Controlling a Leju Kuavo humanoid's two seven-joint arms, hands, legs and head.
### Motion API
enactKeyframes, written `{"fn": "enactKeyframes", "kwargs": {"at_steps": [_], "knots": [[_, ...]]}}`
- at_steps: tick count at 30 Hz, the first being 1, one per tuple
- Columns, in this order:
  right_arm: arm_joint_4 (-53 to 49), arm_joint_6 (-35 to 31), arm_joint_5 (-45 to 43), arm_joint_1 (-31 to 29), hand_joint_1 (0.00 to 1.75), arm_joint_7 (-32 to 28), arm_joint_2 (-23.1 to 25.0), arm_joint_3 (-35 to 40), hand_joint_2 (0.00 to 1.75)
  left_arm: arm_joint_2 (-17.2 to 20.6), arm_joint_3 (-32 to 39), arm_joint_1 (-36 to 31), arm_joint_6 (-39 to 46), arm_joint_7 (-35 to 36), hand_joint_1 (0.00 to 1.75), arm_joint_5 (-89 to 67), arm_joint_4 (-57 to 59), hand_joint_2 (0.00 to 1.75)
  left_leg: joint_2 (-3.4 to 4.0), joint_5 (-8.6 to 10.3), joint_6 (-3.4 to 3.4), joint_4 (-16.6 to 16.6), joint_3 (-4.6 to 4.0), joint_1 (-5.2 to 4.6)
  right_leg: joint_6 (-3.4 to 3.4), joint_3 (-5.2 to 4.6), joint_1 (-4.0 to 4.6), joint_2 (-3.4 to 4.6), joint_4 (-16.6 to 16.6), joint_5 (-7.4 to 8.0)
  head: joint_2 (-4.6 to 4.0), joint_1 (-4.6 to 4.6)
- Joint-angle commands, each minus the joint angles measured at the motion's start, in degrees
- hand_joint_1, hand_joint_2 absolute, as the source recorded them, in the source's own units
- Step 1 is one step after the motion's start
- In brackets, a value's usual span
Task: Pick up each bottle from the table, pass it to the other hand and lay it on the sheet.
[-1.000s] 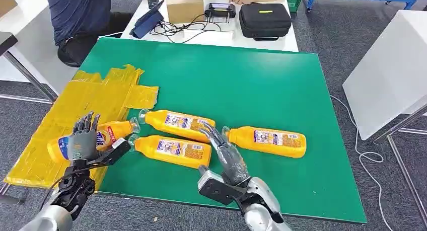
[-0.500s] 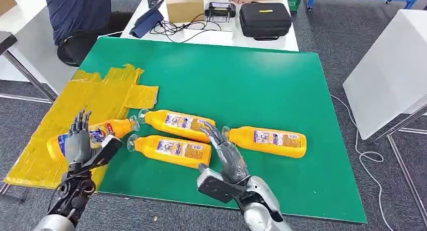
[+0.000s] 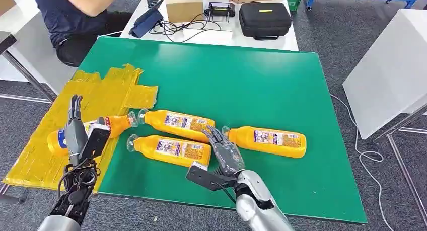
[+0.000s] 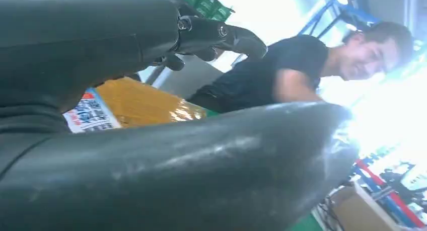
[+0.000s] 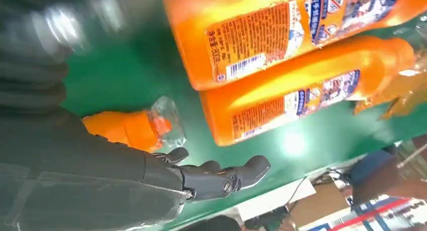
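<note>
Four orange bottles [image 3: 179, 124], one on yellow sheet [image 3: 45, 140]

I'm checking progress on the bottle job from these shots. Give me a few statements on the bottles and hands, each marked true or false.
1. One bottle lies on the yellow sheet. True.
2. Three bottles lie on the green mat. True.
3. The right hand holds a bottle. False: it is open above the mat, between the near bottle and the right-most bottle.
4. All bottles stand upright. False: all lie on their sides.
5. The left hand is over the sheet, fingers extended. True.
</note>
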Motion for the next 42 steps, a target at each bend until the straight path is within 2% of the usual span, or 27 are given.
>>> {"fn": "enactKeyframes", "kwargs": {"at_steps": [1, 9, 19, 25, 31, 42], "knots": [[8.7, 1.0, 5.3, -4.8, 0.0, 3.8, 1.8, 1.1, 1.75, -2.2, -2.9, -3.5, -1.3, -1.9, 0.0, 2.9, 0.3, 0.0, -0.05, -0.04, -0.09, 0.0, 0.12, 0.06, -0.07, 0.18, 0.05, 0.05, -0.1, -0.05, 0.0, -0.02], [12.3, 2.6, 5.0, -11.0, 0.0, 3.8, 6.8, 7.2, 1.75, -2.9, -5.0, -7.0, 3.2, -3.1, 0.0, 2.2, 5.4, 0.0, 0.05, -0.01, -0.07, 0.0, -0.03, 0.03, -0.05, -0.03, 0.02, 0.12, 0.0, -0.01, 0.0, 0.0], [16.3, 4.1, 3.3, -15.1, 0.0, 6.0, 10.1, 13.7, 1.75, -2.7, -3.7, -4.6, 3.7, -2.7, 0.0, 2.3, 3.4, 0.0, 0.1, -0.12, -0.13, 0.0, 0.28, 0.1, -0.1, 0.29, 0.07, 0.23, -0.1, -0.1, 0.02, 0.0], [23.9, 3.1, -1.3, -19.6, 0.0, 11.1, 10.1, 20.6, 1.75, -3.1, -3.7, -4.2, 3.5, -2.3, 0.0, 1.9, 2.6, 0.0, 0.11, -0.06, -0.11, -0.1, 0.2, 0.07, -0.09, 0.21, 0.04, 0.24, -0.1, -0.04, 0.0, 0.0], [30.3, 2.1, -1.8, -22.3, 0.0, 15.1, 10.1, 24.8, 1.75, -3.3, -3.9, -3.5, 3.6, -2.6, 0.0, 2.2, 1.5, 0.0, 0.08, -0.05, -0.1, -0.1, 0.14, 0.05, -0.1, 0.16, 0.03, 0.2, -0.1, -0.02, 0.0, 0.0], [34.9, 6.5, -5.0, -23.8, 0.0, 16.5, 10.1, 29.4, 1.75, -4.3, -3.4, -2.6, 3.4, -1.9, 0.0, 1.6, -0.7, 0.0, 0.01, -0.04, -0.1, 0.0, 0.12, 0.05, -0.18, 0.14, 0.04, 0.12, 0.0, 0.0, 0.0, 0.0]]}}
